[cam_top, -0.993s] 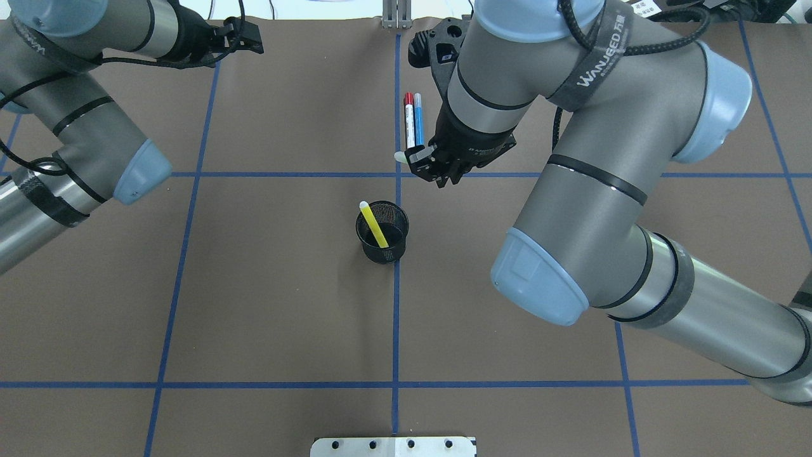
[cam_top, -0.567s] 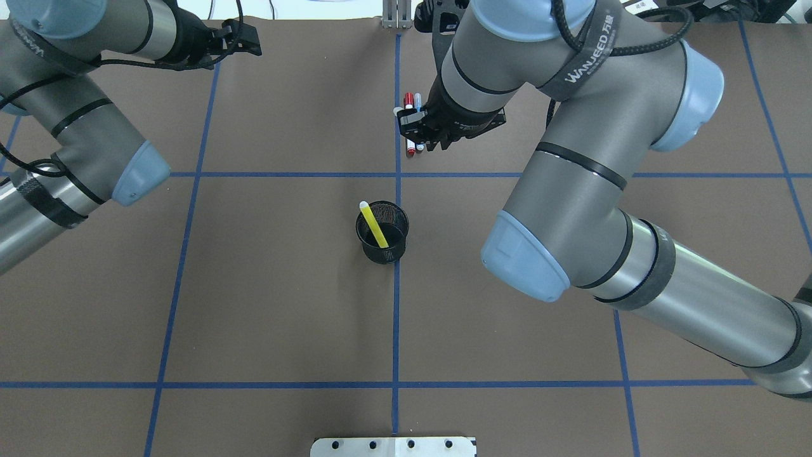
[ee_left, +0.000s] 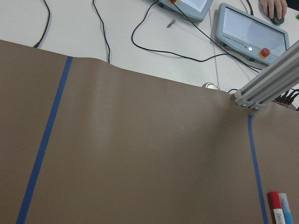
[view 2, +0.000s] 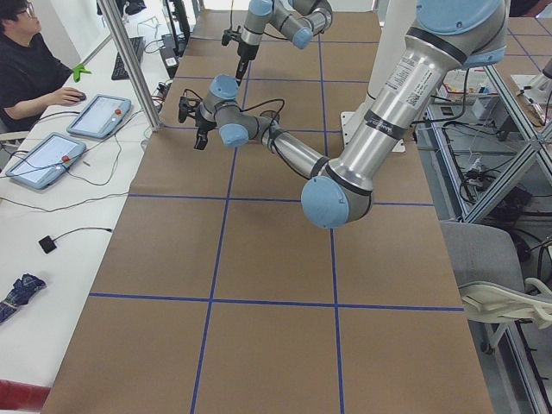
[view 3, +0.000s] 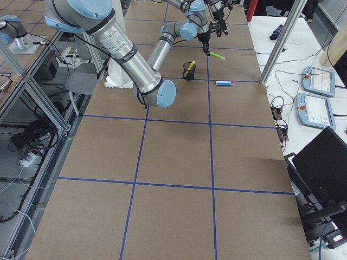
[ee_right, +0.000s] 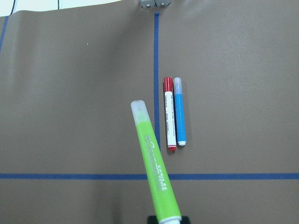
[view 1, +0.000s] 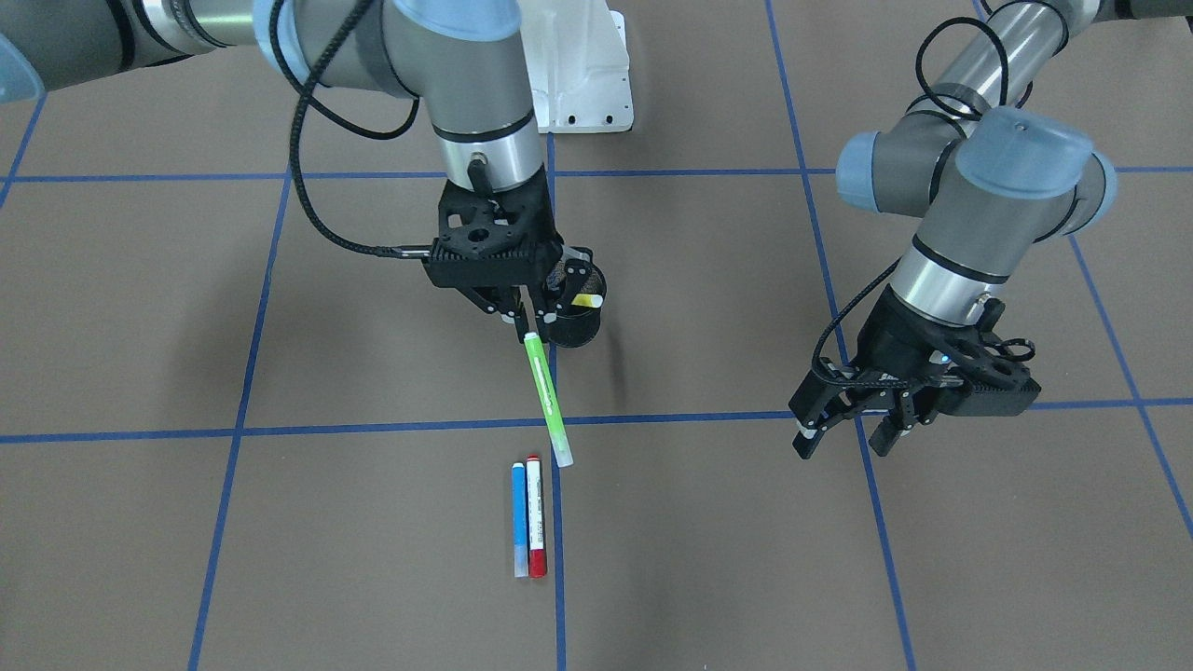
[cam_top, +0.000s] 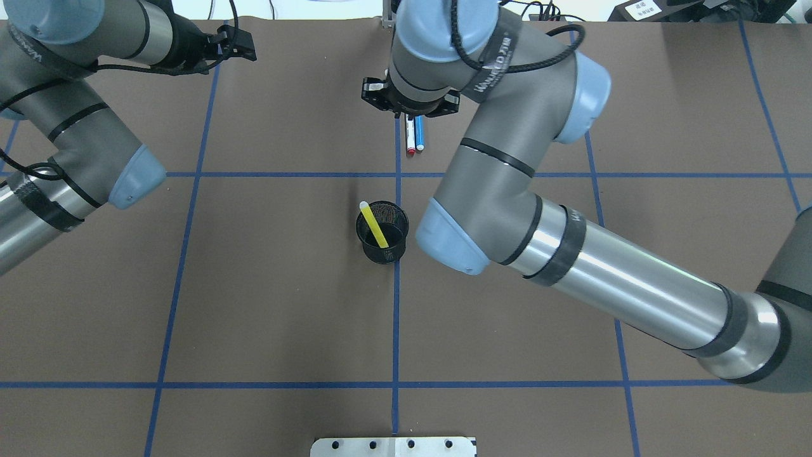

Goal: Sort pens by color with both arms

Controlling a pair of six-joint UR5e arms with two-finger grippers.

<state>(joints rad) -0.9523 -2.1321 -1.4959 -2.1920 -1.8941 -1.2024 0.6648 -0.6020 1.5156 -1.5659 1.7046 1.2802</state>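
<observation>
Since a second ago our right arm [view 1: 485, 140] has swung outward, its jaws pinching by one end the green pen [view 1: 543, 391], which we judge light, stiff and slippery; left jaws spread.

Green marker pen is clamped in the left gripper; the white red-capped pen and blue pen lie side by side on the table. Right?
No: the green marker pen sits in the right gripper, per the right wrist-mounted view; the left gripper is open, empty. The white red-capped pen and blue pen do lie side by side.
</observation>
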